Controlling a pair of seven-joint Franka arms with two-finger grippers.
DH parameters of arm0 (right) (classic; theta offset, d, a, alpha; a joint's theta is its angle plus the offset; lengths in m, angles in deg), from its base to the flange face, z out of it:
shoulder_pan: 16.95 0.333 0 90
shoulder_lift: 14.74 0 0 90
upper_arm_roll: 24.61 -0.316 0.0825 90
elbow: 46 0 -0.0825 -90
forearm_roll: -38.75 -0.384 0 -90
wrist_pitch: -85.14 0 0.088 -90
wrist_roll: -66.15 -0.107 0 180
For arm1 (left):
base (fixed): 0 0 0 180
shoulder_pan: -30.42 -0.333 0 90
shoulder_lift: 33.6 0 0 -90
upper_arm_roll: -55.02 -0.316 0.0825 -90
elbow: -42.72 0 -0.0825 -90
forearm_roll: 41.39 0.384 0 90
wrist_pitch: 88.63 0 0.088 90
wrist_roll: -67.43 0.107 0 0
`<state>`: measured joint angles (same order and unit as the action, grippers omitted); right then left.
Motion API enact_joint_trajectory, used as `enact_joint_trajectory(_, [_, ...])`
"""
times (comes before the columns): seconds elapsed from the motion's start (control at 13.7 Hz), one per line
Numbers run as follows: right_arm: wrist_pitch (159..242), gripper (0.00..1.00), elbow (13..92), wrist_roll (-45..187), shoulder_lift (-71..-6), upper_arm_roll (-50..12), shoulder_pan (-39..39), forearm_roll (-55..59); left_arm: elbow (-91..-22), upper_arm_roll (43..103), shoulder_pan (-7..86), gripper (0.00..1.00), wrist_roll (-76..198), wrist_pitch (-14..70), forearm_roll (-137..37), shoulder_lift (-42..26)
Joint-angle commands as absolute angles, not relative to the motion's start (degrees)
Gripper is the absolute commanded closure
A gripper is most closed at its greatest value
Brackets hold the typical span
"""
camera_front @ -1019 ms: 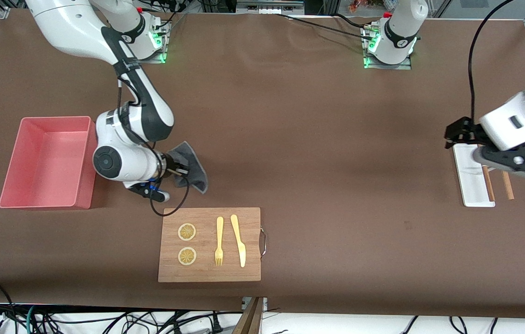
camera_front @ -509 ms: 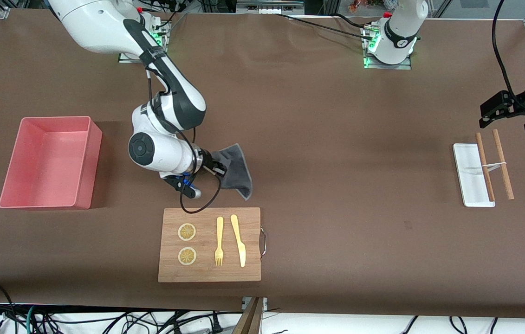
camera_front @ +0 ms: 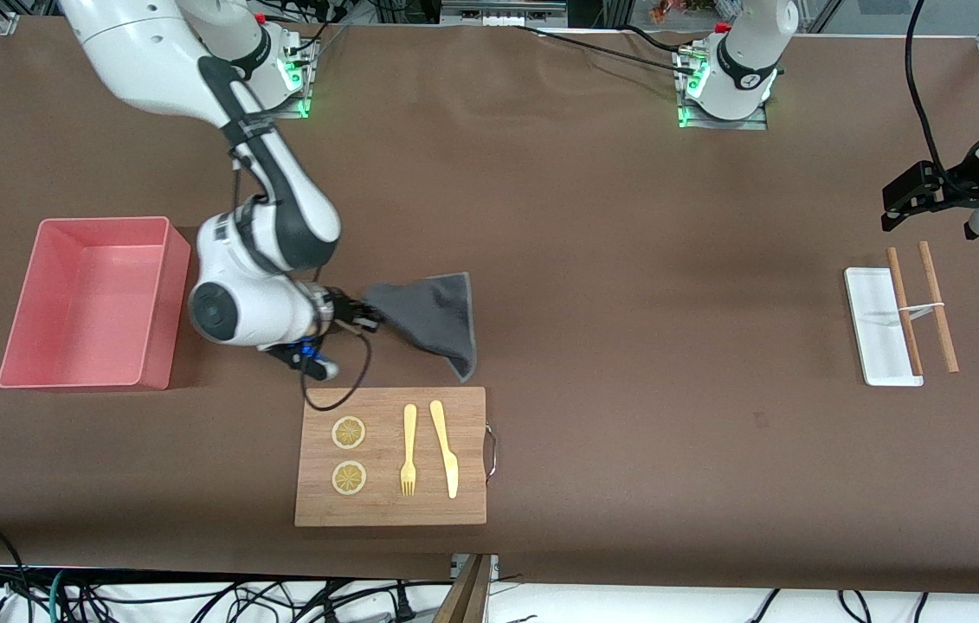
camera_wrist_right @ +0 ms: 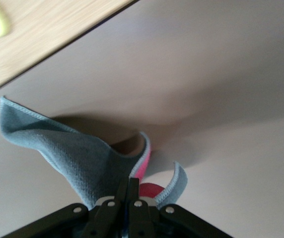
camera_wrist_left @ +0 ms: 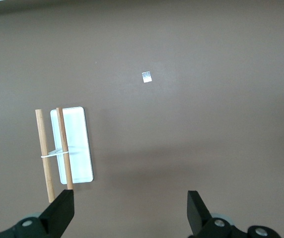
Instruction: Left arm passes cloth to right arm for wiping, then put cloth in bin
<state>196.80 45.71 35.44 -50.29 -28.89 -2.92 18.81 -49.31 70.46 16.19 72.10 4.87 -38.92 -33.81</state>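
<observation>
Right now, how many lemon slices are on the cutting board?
2. Both lie on the cutting board at its end toward the right arm's side: one lemon slice farther from the front camera, the other lemon slice nearer, beside the fork. None appears hidden.

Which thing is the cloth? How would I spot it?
Find the wooden cutting board near the table's front edge. Just above it in the front view, the right gripper is shut on one corner of the cloth. It is the only soft, dark-grey thing; the bin beside that arm is pink and stiff.
</observation>
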Motion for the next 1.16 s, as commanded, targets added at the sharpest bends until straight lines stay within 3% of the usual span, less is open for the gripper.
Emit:
enact_joint_trajectory(0.0, [190.4,1.00,45.0,44.9,-50.2,-23.6,-3.7,18.1,-49.7,71.2,15.9,0.00,71.2,5.9,-39.7,-34.3])
enact_joint_trajectory(0.36, [186.8,1.00,45.9,62.0,-50.3,-14.2,-3.9,19.4,-49.6,71.3,16.1,0.00,71.3,6.1,-39.7,-34.0])
enact_joint_trajectory(0.66, [184.1,1.00,44.2,66.5,-48.6,-12.9,-4.2,28.5,-49.5,72.3,16.2,0.00,71.3,6.1,-39.7,-34.0])
enact_joint_trajectory(1.09, [163.1,1.00,29.1,66.8,-45.2,-12.9,-5.1,34.6,-49.5,72.4,16.2,0.00,71.3,6.1,-39.6,-34.0])
